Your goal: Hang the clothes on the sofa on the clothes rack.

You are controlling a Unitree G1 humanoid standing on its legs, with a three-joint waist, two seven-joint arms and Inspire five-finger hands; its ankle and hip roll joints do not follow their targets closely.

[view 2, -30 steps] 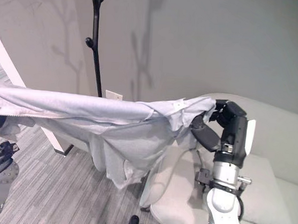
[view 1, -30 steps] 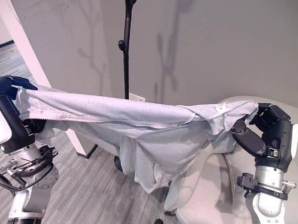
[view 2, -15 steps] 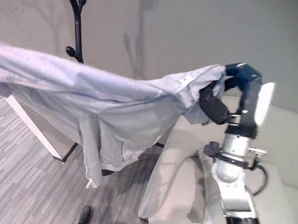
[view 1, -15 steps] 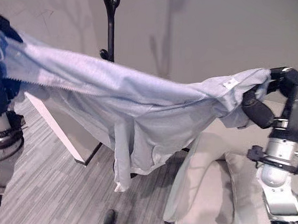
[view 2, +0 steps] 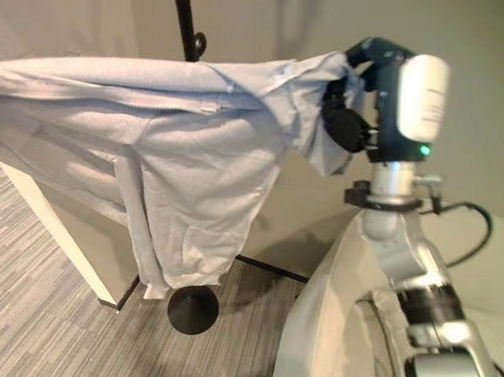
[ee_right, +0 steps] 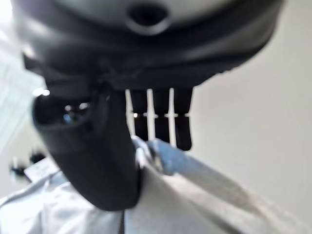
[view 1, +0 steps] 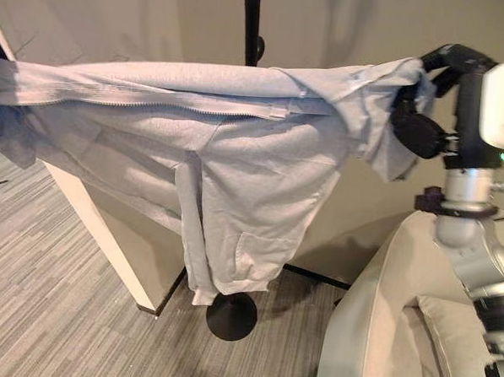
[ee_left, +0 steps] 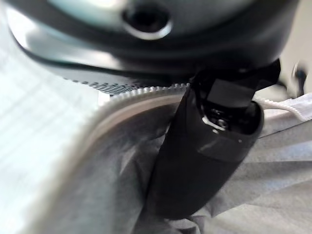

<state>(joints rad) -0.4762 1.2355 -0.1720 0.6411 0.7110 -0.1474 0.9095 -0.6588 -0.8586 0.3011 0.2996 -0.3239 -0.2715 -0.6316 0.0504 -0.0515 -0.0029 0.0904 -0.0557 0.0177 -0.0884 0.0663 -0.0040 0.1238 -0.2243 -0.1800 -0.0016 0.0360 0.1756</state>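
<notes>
Dark robot hand (view 2: 359, 84), silver arm, green LED.

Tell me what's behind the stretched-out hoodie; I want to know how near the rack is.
Behind the grey hoodie, the black clothes rack rises above its top edge, and its round base shows below the hem. The pole's middle stretch is covered. It stands close behind the hoodie.

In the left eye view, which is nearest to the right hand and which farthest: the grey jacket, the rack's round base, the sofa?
1. Grey jacket: pinched in the right hand, stretched to its left.
2. Sofa: below the hand, lower right.
3. Rack's round base: on the floor, lower centre, under the jacket's hem.
</notes>
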